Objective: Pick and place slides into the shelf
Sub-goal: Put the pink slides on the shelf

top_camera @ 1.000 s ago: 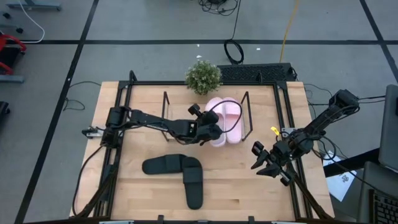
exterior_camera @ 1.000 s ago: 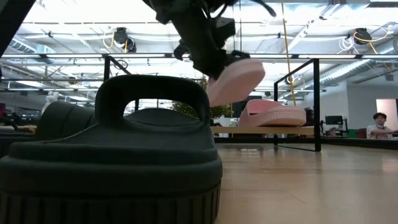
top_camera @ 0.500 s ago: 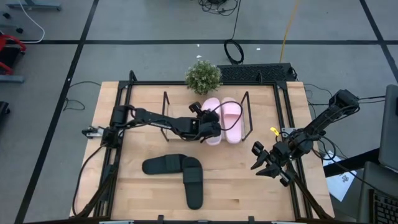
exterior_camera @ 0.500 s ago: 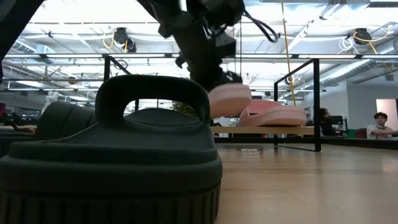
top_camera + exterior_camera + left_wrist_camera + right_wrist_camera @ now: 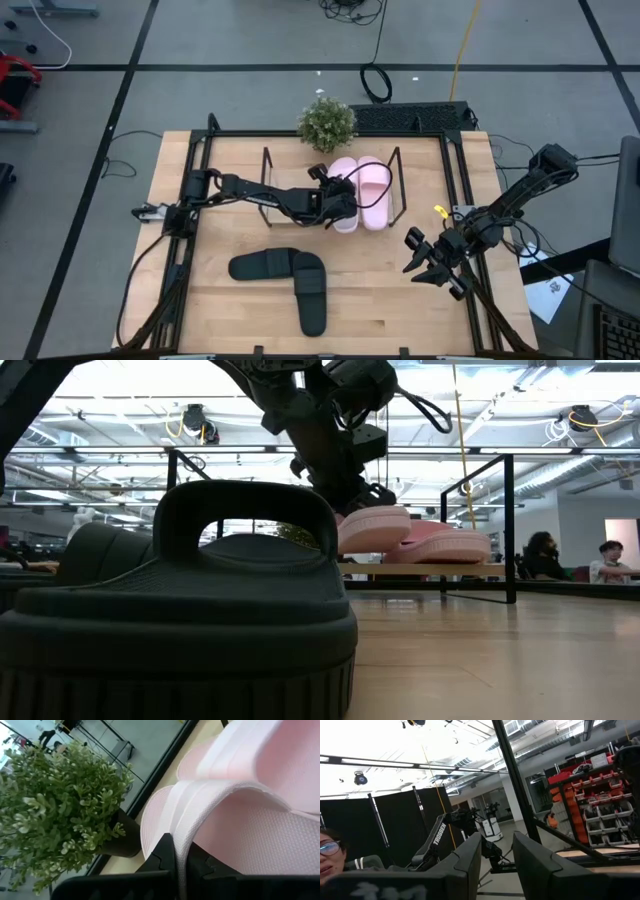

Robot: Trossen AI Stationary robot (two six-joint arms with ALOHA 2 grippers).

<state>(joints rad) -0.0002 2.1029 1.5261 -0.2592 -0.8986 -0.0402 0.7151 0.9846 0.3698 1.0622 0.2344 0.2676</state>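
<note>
While the left gripper [image 5: 336, 200] pinches one pink slide's [image 5: 345, 195] strap, that slide hangs just above the shelf [image 5: 397, 170] beside the other pink slide [image 5: 373, 195]. Two black slides [image 5: 285, 266] lie on the table [image 5: 225, 320] in front. Right gripper [image 5: 425, 262] waits spread at the table's right edge.

The only legible text, seemingly "TROSSEN", runs along a distant robot arm [image 5: 436, 842].
</note>
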